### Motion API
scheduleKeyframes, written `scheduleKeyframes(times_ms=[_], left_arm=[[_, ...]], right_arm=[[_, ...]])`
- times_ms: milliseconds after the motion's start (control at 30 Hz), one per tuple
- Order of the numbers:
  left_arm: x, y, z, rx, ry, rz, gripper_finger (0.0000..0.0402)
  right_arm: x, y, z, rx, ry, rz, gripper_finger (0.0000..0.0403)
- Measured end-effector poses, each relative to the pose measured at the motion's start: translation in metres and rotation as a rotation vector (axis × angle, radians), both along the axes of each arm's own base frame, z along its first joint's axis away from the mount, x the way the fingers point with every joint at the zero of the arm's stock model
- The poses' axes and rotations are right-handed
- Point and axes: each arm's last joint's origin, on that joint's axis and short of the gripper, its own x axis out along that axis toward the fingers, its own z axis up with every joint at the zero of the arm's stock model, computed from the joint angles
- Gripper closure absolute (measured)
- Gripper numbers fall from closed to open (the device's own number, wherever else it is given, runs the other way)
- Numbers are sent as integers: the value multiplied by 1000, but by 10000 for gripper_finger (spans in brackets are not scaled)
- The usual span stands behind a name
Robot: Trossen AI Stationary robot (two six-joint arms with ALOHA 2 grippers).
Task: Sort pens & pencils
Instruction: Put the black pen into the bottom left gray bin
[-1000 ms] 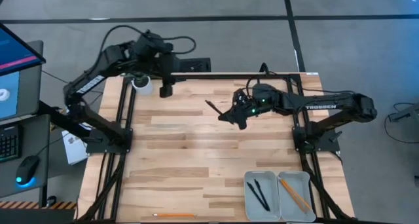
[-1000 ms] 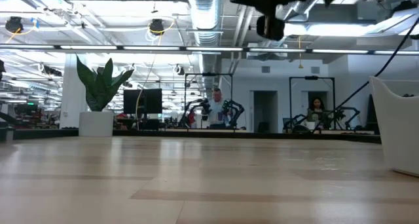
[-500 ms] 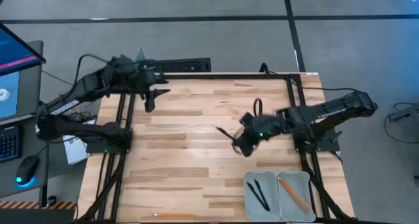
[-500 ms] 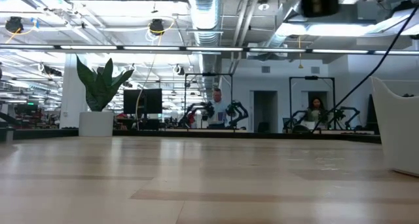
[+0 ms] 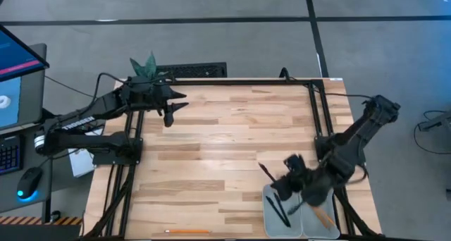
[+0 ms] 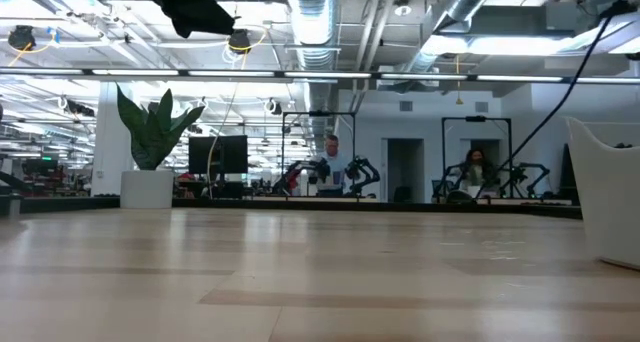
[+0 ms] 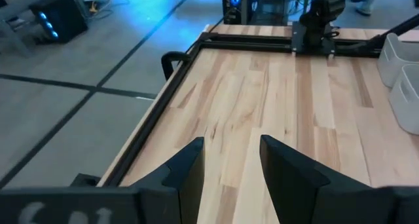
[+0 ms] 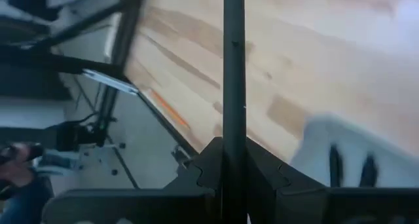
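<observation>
Wooden planks make up the table, and the scene reads left to right from there. At the far left corner the left gripper waits above the boards, fingers parted with nothing between them, as its wrist view shows plainly. Along the near edge, left of centre, one orange pencil lies flat on the wood, well apart from everything else; it also shows in the right wrist view.

Further right, the right gripper hangs over the near right corner, clamped on a black pen that sticks out beyond the fingertips toward the table's middle. In its wrist view the pen runs straight up from the closed fingers. Just below it sit two trays: the left tray has two pens in it, and the right tray has pencils, partly hidden by the arm.

Pens and pencils alike are probably light, stiff and smooth, prone to roll or pivot in a pinch. A grip near mid-length, across the shaft, should keep one from swinging.
</observation>
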Motion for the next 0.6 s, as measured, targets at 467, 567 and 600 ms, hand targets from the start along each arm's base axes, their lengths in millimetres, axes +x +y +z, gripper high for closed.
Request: scheduleKeyframes(times_ms=[467, 567, 600], left_arm=[[2, 1, 0, 14, -26, 10, 262], [2, 1, 0, 12, -23, 10, 262], [2, 1, 0, 12, -23, 10, 262]], right_arm=[[-25, 72, -59, 171, 157, -133, 340], [-30, 80, -69, 173, 187, -151, 340], [-30, 82, -73, 168, 204, -155, 340]])
